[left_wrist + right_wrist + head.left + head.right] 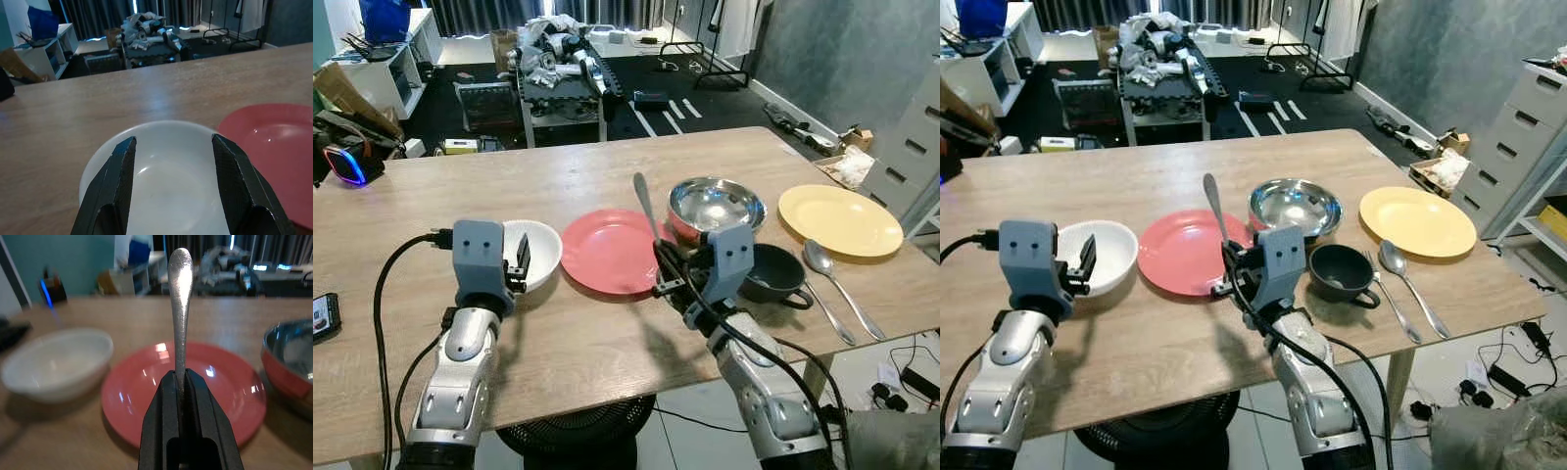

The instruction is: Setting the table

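While the right gripper holds a metal utensil clamped between its closed fingers, its rounded handle end stands upright over the near right rim of the red plate; which kind of utensil it is cannot be told, since the working end is hidden in the fingers. That plate lies near the middle of the table, a little back from the near edge. Just left of it sits a white bowl, close to the plate, though whether their rims touch cannot be told. The left gripper hovers at the bowl's near left side, its fingers spread apart with nothing between them, framing the bowl in the left wrist view. Behind the right gripper sits a steel bowl, just right of the plate. A dark cup stands toward the near edge, right of the gripper. Beside it lie a fork and a spoon, side by side. A yellow plate rests near the right edge. A phone lies at the left edge.
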